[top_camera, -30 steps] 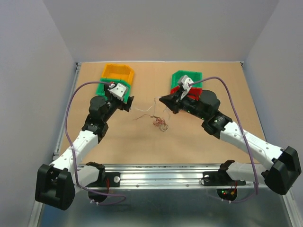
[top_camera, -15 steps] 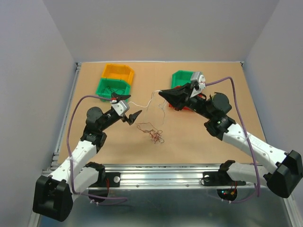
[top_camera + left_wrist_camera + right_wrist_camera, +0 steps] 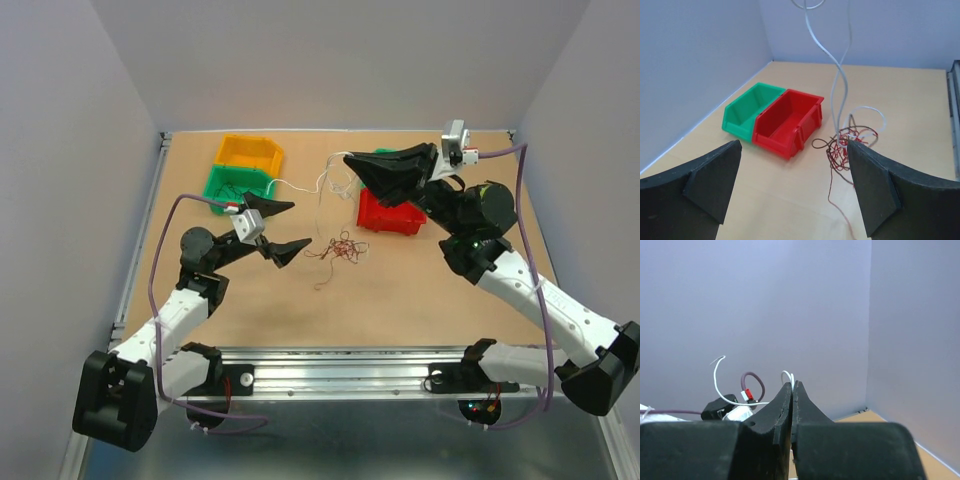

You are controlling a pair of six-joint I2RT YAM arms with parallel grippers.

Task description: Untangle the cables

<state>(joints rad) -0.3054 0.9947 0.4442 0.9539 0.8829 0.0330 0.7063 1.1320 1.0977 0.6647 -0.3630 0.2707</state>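
Observation:
The cables [image 3: 341, 247] are a small reddish-brown wad of thin wires on the table, with one strand trailing toward the near edge. A white wire [image 3: 320, 183] rises from the wad to my right gripper [image 3: 350, 160], which is shut on it and held high above the table. In the right wrist view the white wire [image 3: 787, 374] loops out of the closed tips of that gripper [image 3: 792, 385]. My left gripper [image 3: 280, 229] is open and empty just left of the wad. In the left wrist view the wad [image 3: 845, 142] lies by the right finger [image 3: 875, 190] of that gripper [image 3: 794, 147].
An orange bin [image 3: 250, 152] and a green bin [image 3: 238, 182] stand at the back left. A red bin [image 3: 390, 213] stands below my right gripper, with another green bin [image 3: 379, 155] behind it. The left wrist view shows the red bin [image 3: 787, 122] and green bin [image 3: 747, 115] together.
My right gripper has risen, drawing the white wire up. The wad slid toward the back. My left gripper has stayed wide open, and the wire's end is clear of it.

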